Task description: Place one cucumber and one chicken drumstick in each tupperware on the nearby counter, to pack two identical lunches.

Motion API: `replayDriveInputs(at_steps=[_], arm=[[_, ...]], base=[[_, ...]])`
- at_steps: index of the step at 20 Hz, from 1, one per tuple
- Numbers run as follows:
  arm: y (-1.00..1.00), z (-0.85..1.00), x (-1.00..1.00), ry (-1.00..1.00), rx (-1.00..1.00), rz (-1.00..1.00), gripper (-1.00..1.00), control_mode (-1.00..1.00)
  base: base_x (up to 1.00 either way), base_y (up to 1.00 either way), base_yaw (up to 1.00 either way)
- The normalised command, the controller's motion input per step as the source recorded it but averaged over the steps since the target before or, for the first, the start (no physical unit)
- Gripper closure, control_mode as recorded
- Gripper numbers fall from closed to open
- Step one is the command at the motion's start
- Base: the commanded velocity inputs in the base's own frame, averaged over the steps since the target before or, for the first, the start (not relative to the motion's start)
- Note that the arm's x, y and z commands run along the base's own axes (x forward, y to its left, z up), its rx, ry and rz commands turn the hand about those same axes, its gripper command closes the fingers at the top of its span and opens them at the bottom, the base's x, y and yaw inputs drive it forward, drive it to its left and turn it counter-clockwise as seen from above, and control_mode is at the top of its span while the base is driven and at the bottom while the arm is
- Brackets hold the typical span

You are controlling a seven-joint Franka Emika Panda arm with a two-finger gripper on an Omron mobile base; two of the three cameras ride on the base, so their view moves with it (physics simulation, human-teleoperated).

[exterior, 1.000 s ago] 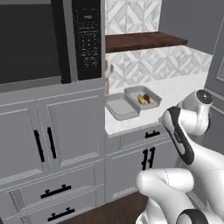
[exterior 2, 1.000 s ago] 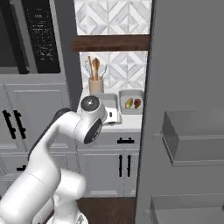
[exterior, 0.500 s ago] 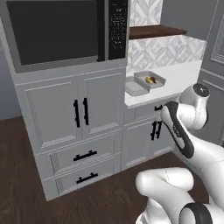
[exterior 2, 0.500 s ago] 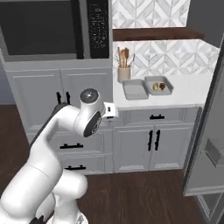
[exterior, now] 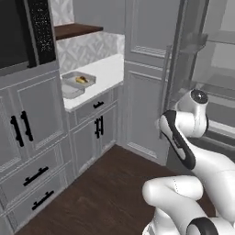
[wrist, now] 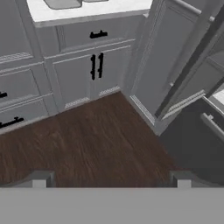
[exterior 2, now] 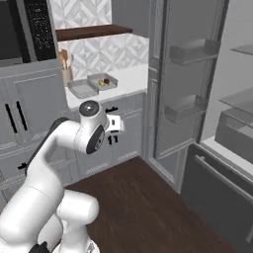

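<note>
The gripper hangs empty over the dark floor, its fingers spread wide. Well beyond it, up on the counter, the two tupperware trays sit side by side. The right base view shows food in the farther tray; the hand view catches just a tray's edge.

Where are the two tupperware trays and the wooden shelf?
Far tupperware (exterior 2: 109, 78), right base view, its back rim.
Near tupperware (exterior 2: 82, 89), right base view, its bare floor.
Wooden shelf (exterior 2: 94, 31), right base view, its front edge.
</note>
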Motion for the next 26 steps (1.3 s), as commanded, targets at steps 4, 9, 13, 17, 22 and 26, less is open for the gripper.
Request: replayDriveInputs(at_steps=[4,9,13,17,22,26], arm=[[0.00,0.00,0.00,0.00,0.00,0.00,-1.00,1.00],[0.00,0.00,0.00,0.00,0.00,0.00,-1.00,1.00],[0.00,0.00,0.00,0.00,0.00,0.00,-1.00,1.00],[0.00,0.00,0.00,0.00,0.00,0.00,-1.00,1.00],[0.00,0.00,0.00,0.00,0.00,0.00,-1.00,1.00],[0.00,0.00,0.00,0.00,0.00,0.00,-1.00,1.00]], base=[[-0.21,-0.02,-0.87],[0.20,-0.12,-0.86],[0.77,0.92,-0.41],[0.89,0.72,-0.25],[0.86,-0.36,-0.28],[0.69,0.16,-0.18]])
